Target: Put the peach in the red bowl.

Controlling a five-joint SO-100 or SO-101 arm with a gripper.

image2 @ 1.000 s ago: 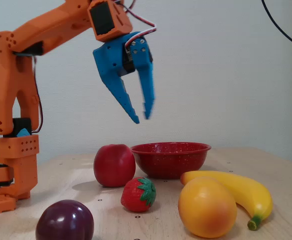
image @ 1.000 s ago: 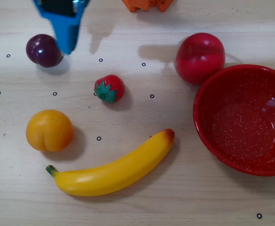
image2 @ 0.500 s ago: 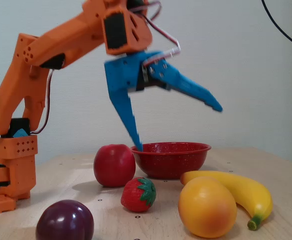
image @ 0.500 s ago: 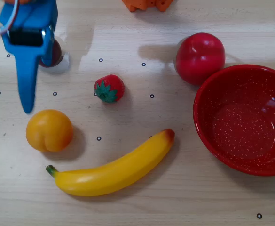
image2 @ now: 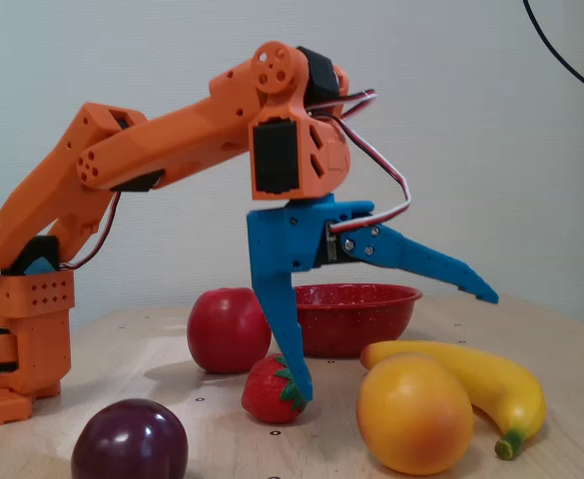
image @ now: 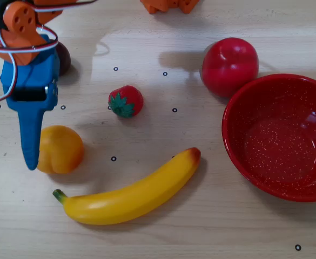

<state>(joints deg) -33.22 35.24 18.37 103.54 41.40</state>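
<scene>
Pale wooden table [image: 212, 226] dotted with small ring marks, bearing peach [image: 60, 149], banana [image: 130, 194], strawberry [image: 126, 101], red apple [image: 229, 66], red bowl [image: 279, 137], purple plum [image2: 129, 440], and orange arm base [image2: 17, 344].

Arm [image2: 152, 160]: orange printed links, perforated joint housings, black servo bodies. Gripper [image2: 396, 334]: blue, two tapered pointed fingers. Red-white cable loops at 3 o'clock of wrist.

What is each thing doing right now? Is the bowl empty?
tool: open wide, above the peach, holding nothing
peach: on the table, not grabbed
red bowl: upright, empty
banana: lying on the table
strawberry: resting on the table
apple: beside the bowl
plum: resting on the table
</scene>
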